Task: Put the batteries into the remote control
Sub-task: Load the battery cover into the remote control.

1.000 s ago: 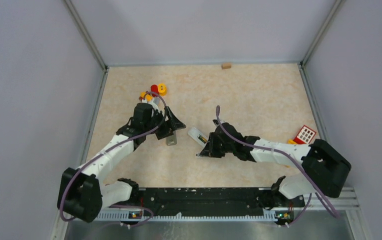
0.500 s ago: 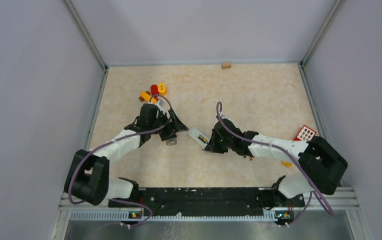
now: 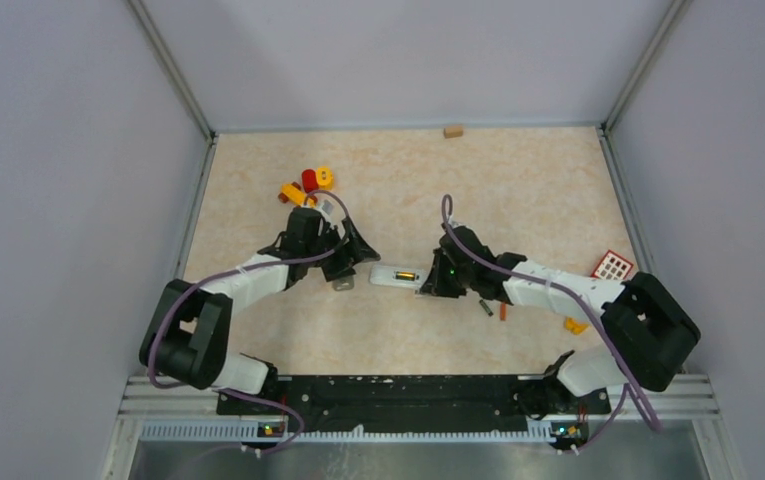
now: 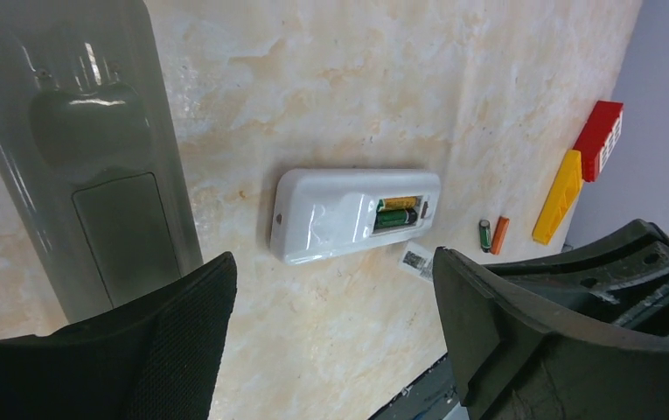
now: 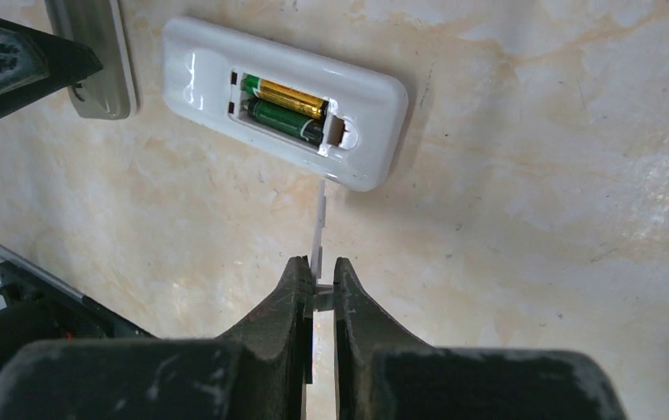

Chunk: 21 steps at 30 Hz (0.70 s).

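White remote [image 3: 395,276] lies flat near the centre of the table [image 3: 518,190], back up, bay uncovered. Two bay batteries [image 5: 285,108] sit side by side in it, one gold with a green end, one dark green. At the remote's 4 o'clock, a dark battery [image 3: 485,308] and an orange battery [image 3: 503,312] lie loose on the table, close together. Left gripper [image 4: 332,262] is at the remote's 9 o'clock, jaws spread wide with only bare table between them. Grey remote [image 4: 94,157] lies just beside it, partly hidden behind one finger in the wrist view. Right gripper [image 5: 319,267] is at the remote's 3 to 4 o'clock, jaws pinched on a thin white strip [image 5: 317,223] seen edge-on. The strip's far end reaches the remote's near edge; contact cannot be told. Toy blocks [image 3: 308,184], red and orange-yellow, cluster at the remote's 11 o'clock, beyond the left gripper. Wooden block [image 3: 452,131] sits at 12 o'clock against the far wall. Red-white toy [image 3: 613,266] lies at 3 o'clock near the right edge, with a yellow block [image 4: 558,184] near it.
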Each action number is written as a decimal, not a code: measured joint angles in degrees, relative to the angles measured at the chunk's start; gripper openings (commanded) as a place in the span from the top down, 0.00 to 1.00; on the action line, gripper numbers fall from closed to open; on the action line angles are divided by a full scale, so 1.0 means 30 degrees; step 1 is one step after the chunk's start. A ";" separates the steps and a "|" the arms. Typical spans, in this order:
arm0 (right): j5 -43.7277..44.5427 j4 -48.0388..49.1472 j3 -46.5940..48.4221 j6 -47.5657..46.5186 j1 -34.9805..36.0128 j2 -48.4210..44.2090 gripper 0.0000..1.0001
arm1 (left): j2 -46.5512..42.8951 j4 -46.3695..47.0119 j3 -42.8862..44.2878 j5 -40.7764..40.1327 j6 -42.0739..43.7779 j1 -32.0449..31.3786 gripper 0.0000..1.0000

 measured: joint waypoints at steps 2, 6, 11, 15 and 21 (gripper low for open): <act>-0.0597 0.0044 0.0007 -0.0291 -0.0262 -0.0306 1.00 | 0.0087 0.0073 0.0000 -0.0219 0.0073 0.0000 0.15; -0.2885 0.1209 -0.0080 -0.0138 -0.1333 -0.1370 1.00 | 0.0262 0.0255 0.0000 -0.0590 0.0510 0.0000 0.18; -0.5923 0.4269 -0.0459 0.0699 -0.3359 -0.1523 1.00 | 0.1005 0.0379 0.0000 -0.0634 0.1107 0.0000 0.29; -0.8007 0.5428 -0.0007 0.0852 -0.3985 0.0765 1.00 | 0.1508 0.0342 0.0036 -0.0627 0.1588 0.0000 0.38; -0.9624 0.5464 0.0452 0.0838 -0.4051 0.2885 1.00 | 0.1989 0.0335 0.0117 -0.0372 0.2091 0.0000 0.44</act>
